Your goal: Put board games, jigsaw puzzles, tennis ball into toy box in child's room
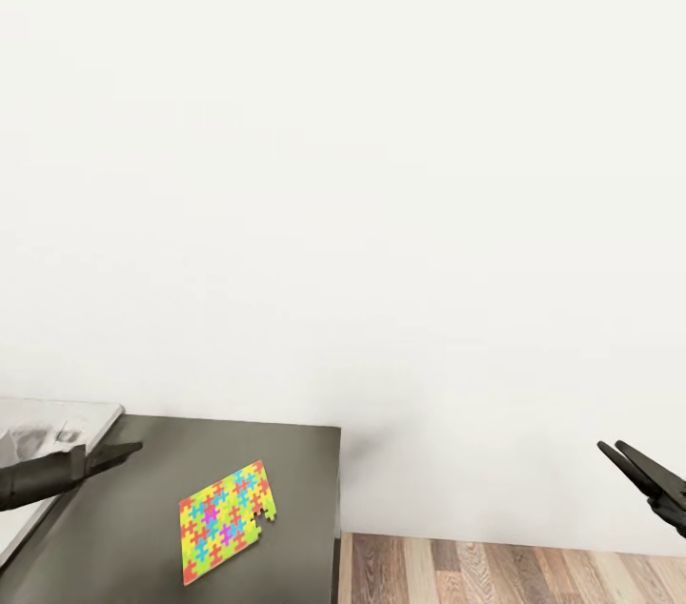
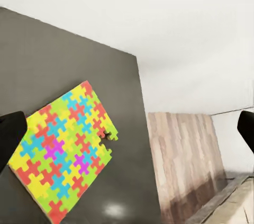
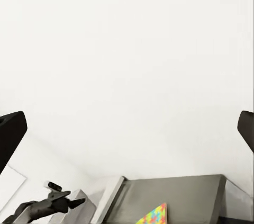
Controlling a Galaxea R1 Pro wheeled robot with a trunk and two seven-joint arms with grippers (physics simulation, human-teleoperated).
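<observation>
One jigsaw puzzle [image 1: 227, 520], a thin square of bright interlocked pieces, lies flat on the dark grey lower section of the table [image 1: 143, 490], near its right edge. It also lies below the fingers in the left wrist view [image 2: 63, 150]. My left gripper [image 1: 124, 453] hovers over the table to the left of the puzzle, open and empty. My right gripper [image 1: 610, 448] hangs open and empty far to the right, off the table and above the floor. The toy box, board games and tennis ball are out of view.
The table's pale grey upper top [image 1: 67, 413] adjoins the dark section on the left. A plain white wall [image 1: 381, 156] stands close behind the table. Wood-plank floor [image 1: 514, 571] lies to the right of the table's right edge [image 1: 338, 528].
</observation>
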